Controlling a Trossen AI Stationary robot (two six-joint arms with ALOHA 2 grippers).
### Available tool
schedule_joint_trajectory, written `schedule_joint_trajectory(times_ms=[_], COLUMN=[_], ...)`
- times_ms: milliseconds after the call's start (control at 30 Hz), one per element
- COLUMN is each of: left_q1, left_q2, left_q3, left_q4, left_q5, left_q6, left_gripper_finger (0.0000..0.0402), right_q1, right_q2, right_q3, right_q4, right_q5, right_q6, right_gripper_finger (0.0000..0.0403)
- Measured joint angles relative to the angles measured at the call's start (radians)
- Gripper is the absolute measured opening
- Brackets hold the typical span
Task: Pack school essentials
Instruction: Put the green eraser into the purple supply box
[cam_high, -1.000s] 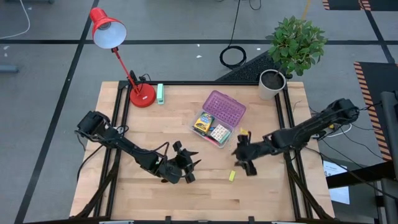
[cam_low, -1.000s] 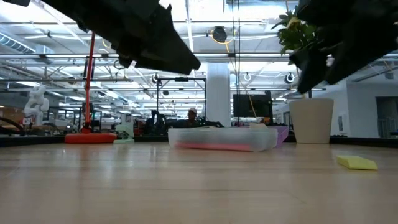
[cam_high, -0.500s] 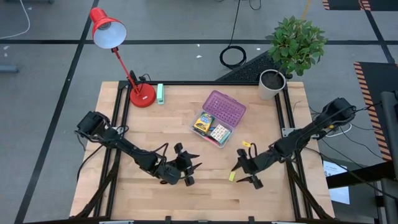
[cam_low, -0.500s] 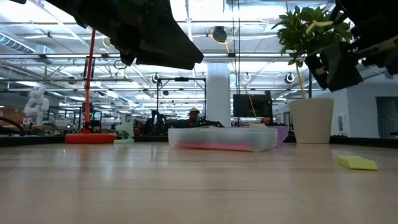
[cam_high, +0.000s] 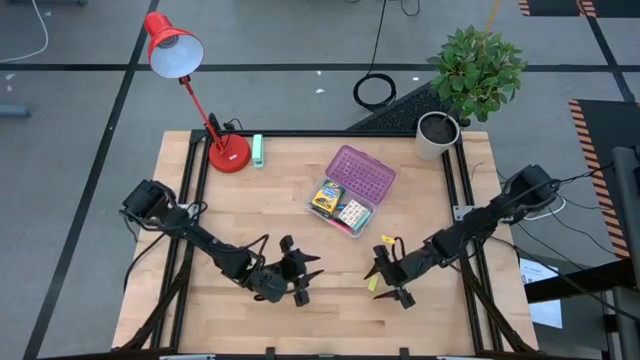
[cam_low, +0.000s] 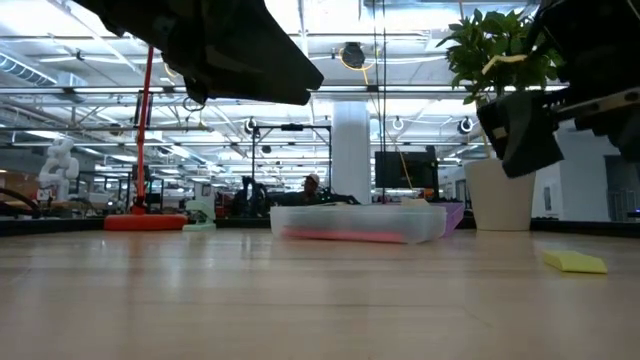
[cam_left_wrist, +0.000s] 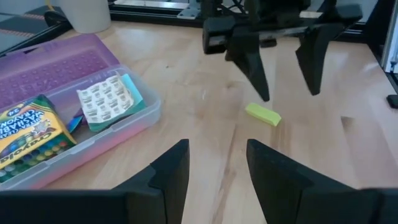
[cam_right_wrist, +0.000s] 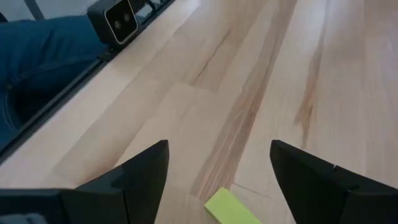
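Crayon box (cam_high: 326, 196) and patterned pack (cam_high: 352, 214) already lie in the case (cam_high: 365, 176); the eraser (cam_high: 373, 284) remains on the worktop (cam_high: 330, 310), right pincer (cam_high: 386, 283) wide open, empty, over it; left pincer (cam_high: 302, 280) waits open, empty.

Colours and patterns on the table

Eraser (cam_left_wrist: 262, 114): yellow. Crayon box (cam_left_wrist: 23, 129): green and yellow. Small pack (cam_left_wrist: 104, 101): white with dark pattern. Case lid (cam_high: 362, 176): purple. Lamp (cam_high: 172, 45): red. Block (cam_high: 258, 150): mint green.

Crayon box (cam_left_wrist: 25, 127) cut off at the left wrist view's edge. Yellow eraser (cam_right_wrist: 227, 207) clipped by the right wrist view's edge; pencils under the patterned pack (cam_left_wrist: 104, 98) mostly hidden
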Motion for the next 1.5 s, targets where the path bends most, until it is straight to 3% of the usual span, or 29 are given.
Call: schedule_joint_trajectory(times_ms=[167,367,667,833,1033,1300,1500], left_q1=[0.003,0.018,0.095,0.128,0.149,0.156,0.154], left_q2=[0.0,0.0,0.0,0.0,0.0,0.0,0.0], left_q3=[0.0,0.0,0.0,0.0,0.0,0.0,0.008], left_q4=[-0.004,-0.005,0.006,0.022,0.05,0.093,0.108], left_q5=[-0.005,-0.005,0.019,0.02,0.02,0.006,-0.007], left_q6=[0.01,0.052,0.115,0.036,0.005,-0.072,-0.136], left_gripper_finger=[0.0163,0.0163,0.0163,0.0163,0.0163,0.0163,0.0163], right_q1=[0.0,0.001,0.007,0.006,-0.008,-0.009,-0.021], right_q2=[0.049,0.049,0.049,0.049,0.049,0.049,0.049], right_q3=[0.0,0.0,0.0,0.0,0.0,0.0,0.0], right_q4=[0.007,0.012,0.013,0.015,0.008,-0.016,-0.033], right_q5=[-0.003,-0.029,-0.042,-0.059,-0.158,-0.162,-0.249], right_q6=[-0.006,-0.014,-0.102,-0.181,-0.235,-0.305,-0.349], right_gripper_finger=[0.0282,0.0263,0.0257,0.0269,0.0271,0.0276,0.0285])
